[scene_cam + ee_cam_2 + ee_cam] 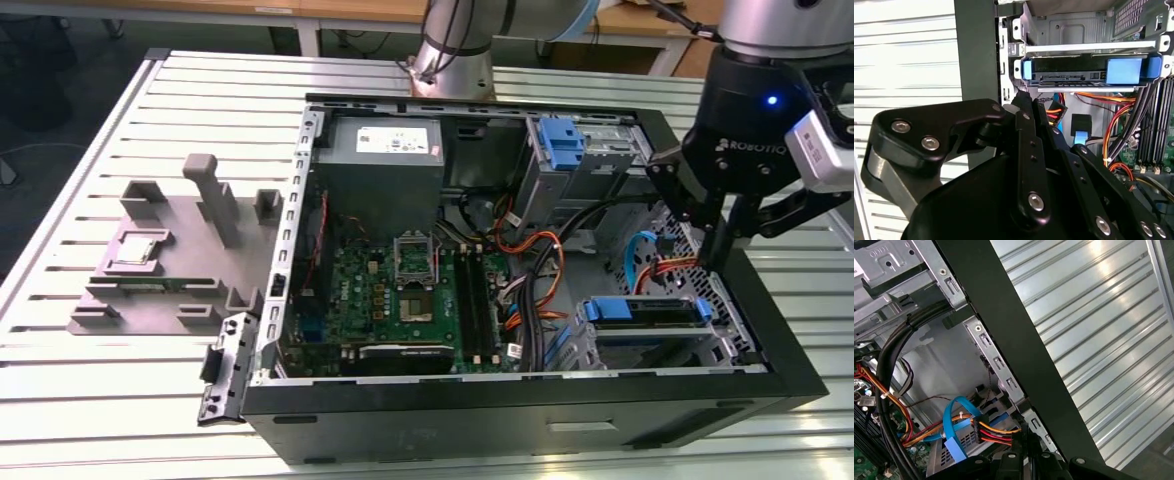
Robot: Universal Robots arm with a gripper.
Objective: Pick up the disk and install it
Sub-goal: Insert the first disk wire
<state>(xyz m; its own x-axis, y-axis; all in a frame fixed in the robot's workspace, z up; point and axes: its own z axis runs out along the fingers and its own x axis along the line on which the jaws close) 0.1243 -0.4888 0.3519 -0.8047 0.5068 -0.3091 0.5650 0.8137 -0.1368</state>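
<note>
I have the gripper [722, 255] over the case [534, 420] wall, jaws seemingly closed on something; the disk [642, 312] sits in its bay.

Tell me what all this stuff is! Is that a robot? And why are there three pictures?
Yes, that is a robot arm. At its end is a gripper, like a two-fingered hand. One picture comes from a camera off to the side. The other two come from cameras riding near the arm's wrist, looking close up. On the metal table lies an open computer case with a green board and coloured wires. A disk in a blue frame sits in a slot inside, near the gripper. The gripper looks shut on something, and is at the case's edge. A grey holder lies beside the case.
</note>
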